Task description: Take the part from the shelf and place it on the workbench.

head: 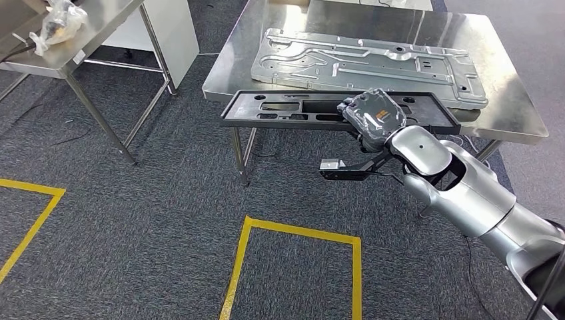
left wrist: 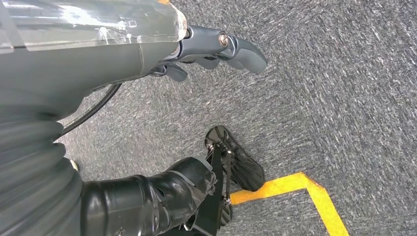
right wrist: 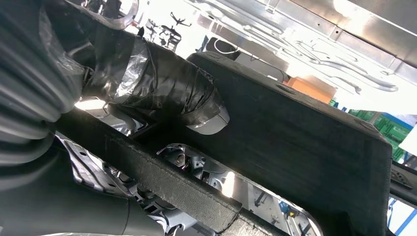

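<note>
The part is a long black frame point(head: 293, 107) with several cutouts, held level in the air at the front edge of the steel workbench point(head: 506, 100), its left end jutting past the edge. My right hand point(head: 373, 117) grips its right half from the near side. In the right wrist view the tape-wrapped thumb point(right wrist: 162, 88) presses on the black frame point(right wrist: 295, 147) and the fingers point(right wrist: 192, 162) show through a cutout beneath. My left hand point(left wrist: 216, 46) hangs over the carpet with nothing in it.
A large silver stamped metal panel point(head: 366, 63) lies on the workbench just behind the black frame. A second steel table point(head: 80, 40) with a plastic bag point(head: 56, 23) stands at the far left. Yellow tape lines point(head: 300, 233) mark the carpet.
</note>
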